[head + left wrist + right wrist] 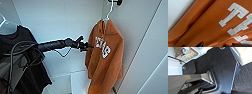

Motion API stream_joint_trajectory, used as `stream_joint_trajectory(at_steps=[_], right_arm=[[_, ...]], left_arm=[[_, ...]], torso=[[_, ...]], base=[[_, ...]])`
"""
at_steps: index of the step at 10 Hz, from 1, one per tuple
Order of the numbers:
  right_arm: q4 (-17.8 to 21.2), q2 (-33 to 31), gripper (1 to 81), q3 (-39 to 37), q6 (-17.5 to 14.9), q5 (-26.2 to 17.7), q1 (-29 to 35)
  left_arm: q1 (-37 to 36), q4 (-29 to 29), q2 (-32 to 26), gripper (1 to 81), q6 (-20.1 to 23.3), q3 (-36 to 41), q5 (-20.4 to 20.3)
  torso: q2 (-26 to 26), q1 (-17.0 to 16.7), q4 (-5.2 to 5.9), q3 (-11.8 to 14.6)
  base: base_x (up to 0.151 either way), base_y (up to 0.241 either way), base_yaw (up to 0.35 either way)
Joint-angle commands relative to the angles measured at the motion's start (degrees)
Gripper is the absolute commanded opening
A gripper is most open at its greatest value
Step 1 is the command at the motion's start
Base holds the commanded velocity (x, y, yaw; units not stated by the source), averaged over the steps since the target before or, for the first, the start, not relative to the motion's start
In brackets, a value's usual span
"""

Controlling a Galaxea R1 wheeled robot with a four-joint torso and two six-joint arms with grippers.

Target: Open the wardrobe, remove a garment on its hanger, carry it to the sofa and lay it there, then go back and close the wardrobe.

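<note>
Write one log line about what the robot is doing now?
wardrobe open | left gripper at garment | garment on hanger

The wardrobe point(62, 22) stands open, its plain white interior forming the back wall and a right-hand side wall. The garment point(106, 57), a burnt-orange hooded sweatshirt with large white block letters running down its chest, hangs at the right of the interior close against that side wall, turned partly sideways and drooping in loose folds toward the wardrobe floor. It hangs from the hanger point(109, 11), a thin white one whose curved hook catches on a dark fitting at the top right, with the sweatshirt's neck gathered just below it.
</note>
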Motion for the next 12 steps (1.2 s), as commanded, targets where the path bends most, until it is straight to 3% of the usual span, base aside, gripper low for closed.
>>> stream_joint_trajectory(at_steps=[1,7,9,12], right_arm=[[0.2,0.0,81.1,0.2,0.1,-3.1,1.6],[0.1,1.0,81.1,-0.4,0.1,-3.9,2.3],[0.1,1.7,81.1,-1.2,0.1,-4.0,2.2],[0.2,3.1,81.1,-3.7,0.1,-4.0,2.1]], left_arm=[[-15.1,-6.5,0.0,81.1,-0.2,0.6,-1.5],[-23.9,-12.6,-0.5,81.1,-0.3,0.5,-1.8],[-25.5,-17.5,0.4,81.1,-0.3,-0.7,-2.2],[-26.1,-27.0,1.6,81.1,-0.4,-2.7,-6.2]], torso=[[0.0,0.0,0.00,0.0],[0.0,0.0,0.00,0.0],[0.0,0.0,0.00,0.0],[0.0,0.0,0.00,0.0]], base=[[0.000,0.000,0.000],[0.000,0.000,0.000],[0.000,0.000,0.000],[0.000,0.000,0.000]])
